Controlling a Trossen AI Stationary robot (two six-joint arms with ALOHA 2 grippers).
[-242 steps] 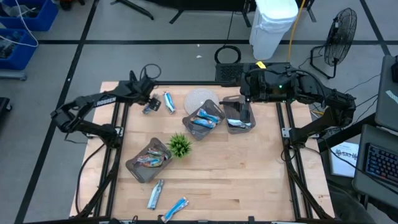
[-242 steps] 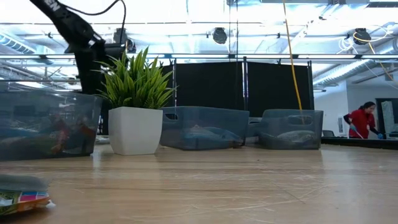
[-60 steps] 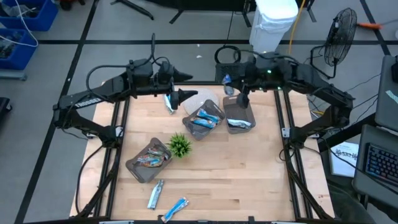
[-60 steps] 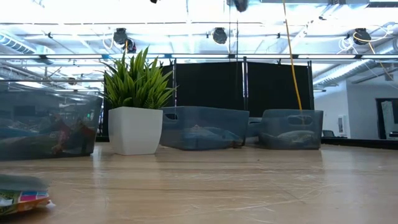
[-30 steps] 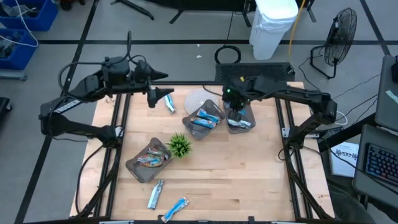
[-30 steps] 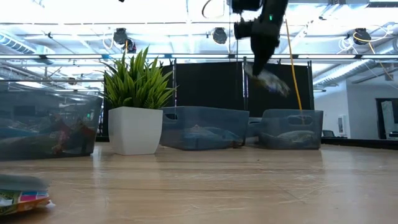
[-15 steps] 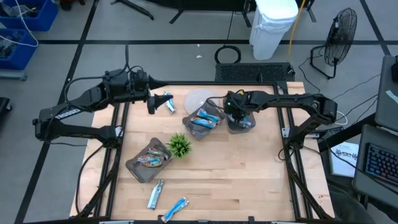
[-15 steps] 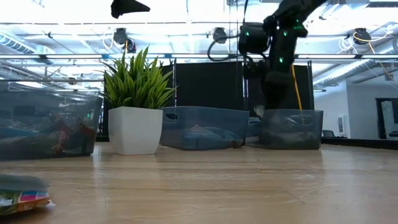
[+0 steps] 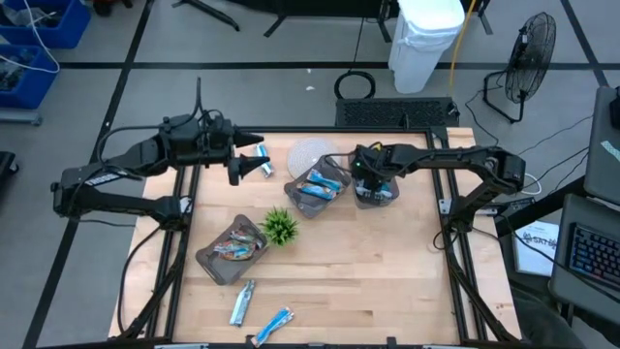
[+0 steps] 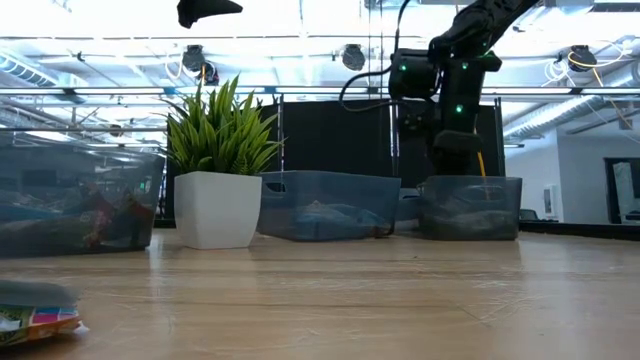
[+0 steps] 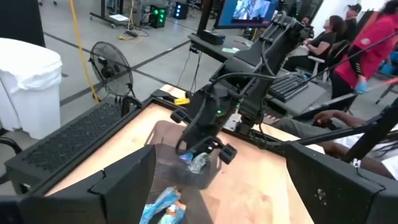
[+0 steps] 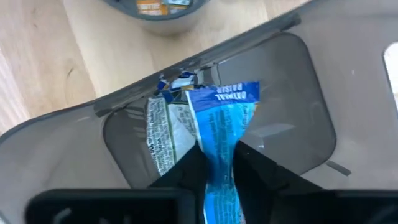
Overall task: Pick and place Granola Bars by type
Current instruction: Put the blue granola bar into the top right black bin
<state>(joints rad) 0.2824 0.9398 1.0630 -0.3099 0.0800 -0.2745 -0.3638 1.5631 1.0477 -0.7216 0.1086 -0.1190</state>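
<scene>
Wooden tabletop [image 9: 387, 281] fills a workshop floor, with a white bin and a fan beyond its far edge. The right gripper [image 9: 366, 179] reaches down into the grey tray [image 9: 387, 196] at the table's back right. Its two dark fingers [image 12: 186, 169] are pressed together on a blue granola bar [image 12: 221, 134], which hangs just above the tray floor beside a silver packet [image 12: 163, 137] already lying there.

The left gripper [image 9: 244, 160] hovers over the back left of the table with its fingers spread wide and nothing between them. A blue bar on the table [image 9: 265, 165] lies just beside it.

Moving outward, a second grey tray [image 9: 334, 173] next to the first holds several blue packets. A small green plant [image 9: 280, 226] stands near the table's middle. A third tray [image 9: 208, 264] on the front left holds packets with red and orange marks. Two loose bars [image 9: 242, 301] lie near the front edge, well apart from the trays.

People sit at desks in the room beyond the table.
</scene>
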